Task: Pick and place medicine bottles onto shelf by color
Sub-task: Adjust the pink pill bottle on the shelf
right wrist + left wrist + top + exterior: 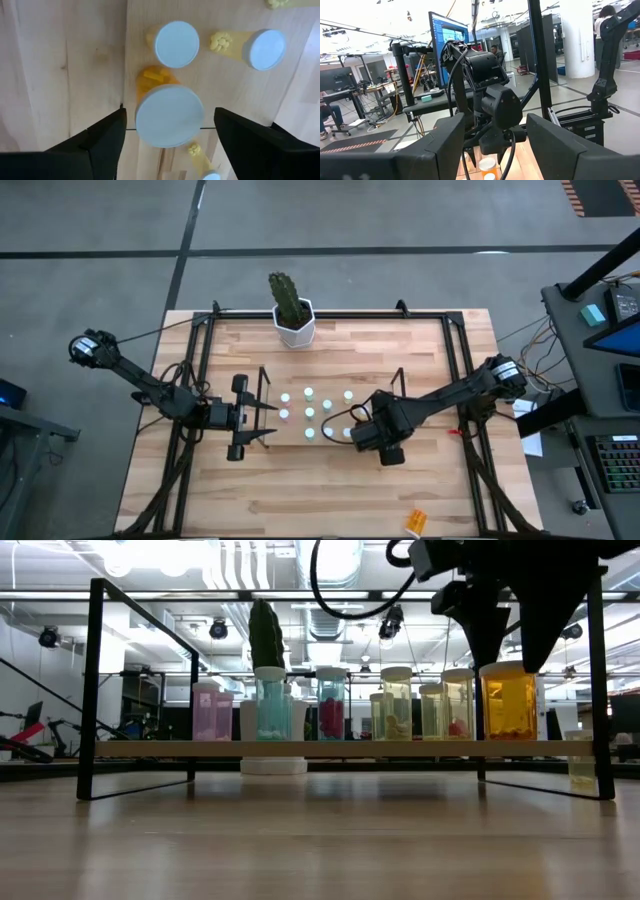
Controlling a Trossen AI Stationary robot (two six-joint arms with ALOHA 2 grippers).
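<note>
Currently right gripper (170, 127) hangs over the orange bottle (169, 114) standing on the shelf (300, 748), jaws released, either side of its cap. Left gripper (238, 418) waits at shelf's left end, jaws open

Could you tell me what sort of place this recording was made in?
Probably a robotics lab or workshop: a concrete floor surrounds the table, a lit monitor stands on a workbench, and other robot rigs stand beyond.

Bright overhead ceiling glare, backlit bottles (400, 705), soft foreground.
</note>
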